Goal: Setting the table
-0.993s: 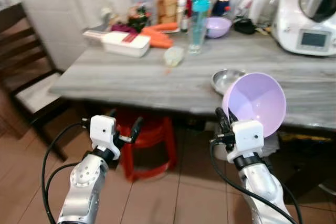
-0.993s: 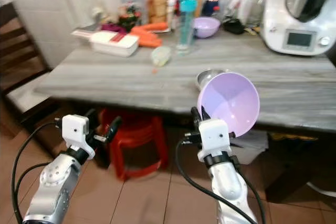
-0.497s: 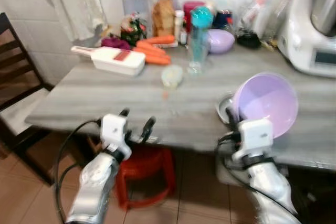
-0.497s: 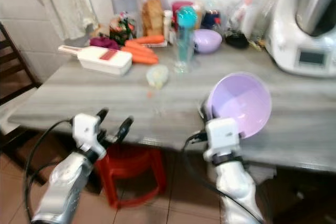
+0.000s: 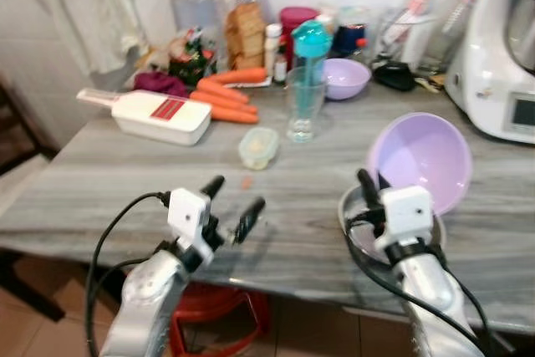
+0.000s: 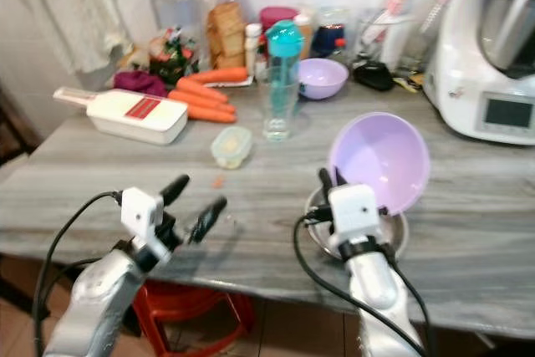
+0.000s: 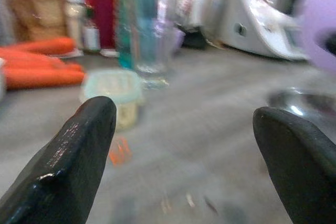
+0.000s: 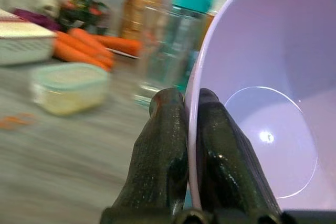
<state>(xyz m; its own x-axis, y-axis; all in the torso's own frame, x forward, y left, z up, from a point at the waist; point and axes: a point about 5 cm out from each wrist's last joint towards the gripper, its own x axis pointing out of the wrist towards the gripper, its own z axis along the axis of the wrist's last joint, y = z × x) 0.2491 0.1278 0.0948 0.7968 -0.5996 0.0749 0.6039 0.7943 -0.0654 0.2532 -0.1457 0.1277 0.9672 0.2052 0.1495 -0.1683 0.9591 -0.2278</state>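
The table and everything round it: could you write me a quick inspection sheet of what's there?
Surface: grey wood-grain table, a small orange scrap on it.
Job's things: lilac bowl pinched by its rim in the right claw, tilted above a steel bowl.
Clutter: carrots, white slicer, glass, small lidded tub, teal bottle, jars, second lilac bowl, food processor.
Grippers: left claw open, empty, over the table edge.
Cables: black leads along both arms.
Surroundings: red stool underneath.

A pale lilac plastic bowl [image 5: 422, 160] is glossy inside. The grey wood-grain table [image 5: 125, 181] carries orange carrots [image 5: 226, 99], a teal-capped clear bottle [image 5: 308, 56] and a red-lidded jar [image 5: 244, 14].
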